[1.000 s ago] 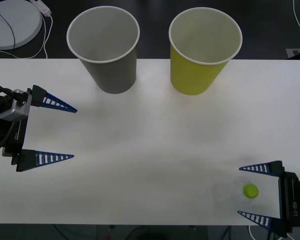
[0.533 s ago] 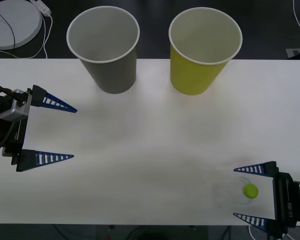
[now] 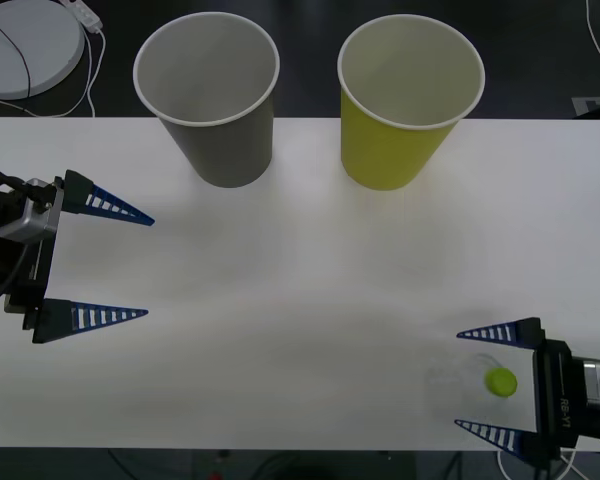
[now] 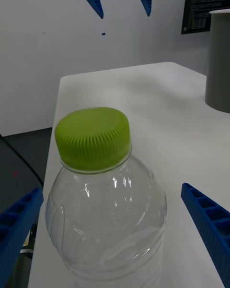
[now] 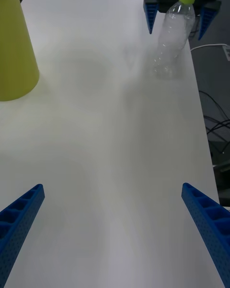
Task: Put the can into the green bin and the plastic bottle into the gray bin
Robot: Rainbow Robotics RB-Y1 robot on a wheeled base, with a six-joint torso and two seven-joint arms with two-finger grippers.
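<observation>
The white table [image 3: 310, 290] carries everything, and little of the task looks done. At its far edge stand two cups: the gray bin [image 3: 208, 95] to the left and the green bin [image 3: 408, 100] to the right, both upright with what shows of their pale insides holding nothing. No can is to be seen on the table, so that half of the job cannot be judged beyond the green bin taking nothing so far. The bottle half is not done either, though it seems under way.

The plastic bottle [image 3: 477, 384] stands upright near the table's near right corner, well apart from both bins, and the gray bin it is meant for lies diagonally across the table at the far left.

The right gripper [image 3: 492, 383] is at that corner with its blue fingers spread wide, one on the far side of the bottle and one on the near side. The bottle sits between them, its lime-green cap [image 4: 93, 138] close before the wrist camera; no finger appears to touch it. Closing on it, lifting and carrying it to the gray bin all remain.

The left gripper [image 3: 140, 265] hangs at the left side of the table, fingers wide apart and holding nothing, apparently idle.
</observation>
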